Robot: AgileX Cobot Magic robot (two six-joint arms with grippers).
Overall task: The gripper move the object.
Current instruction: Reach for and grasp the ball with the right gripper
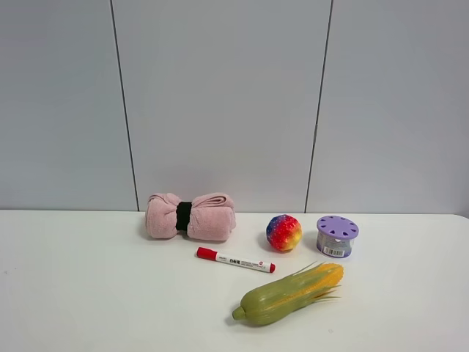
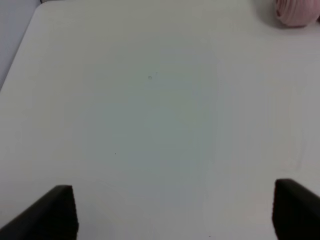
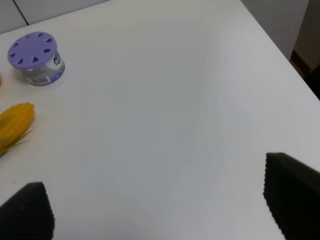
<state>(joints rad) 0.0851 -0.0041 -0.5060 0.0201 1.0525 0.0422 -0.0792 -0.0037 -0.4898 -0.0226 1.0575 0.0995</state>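
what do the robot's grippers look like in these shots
Only the fingertips show, in the wrist views. The left gripper has two matte black, blocky fingers. The right gripper has the same, with edges that look faintly ridged. No cables, markings or arm links are visible.

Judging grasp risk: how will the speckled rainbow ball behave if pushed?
The small round rainbow-speckled ball sits free on the flat white table, so it would probably roll. Its matte, grainy surface suggests something light and not slippery.
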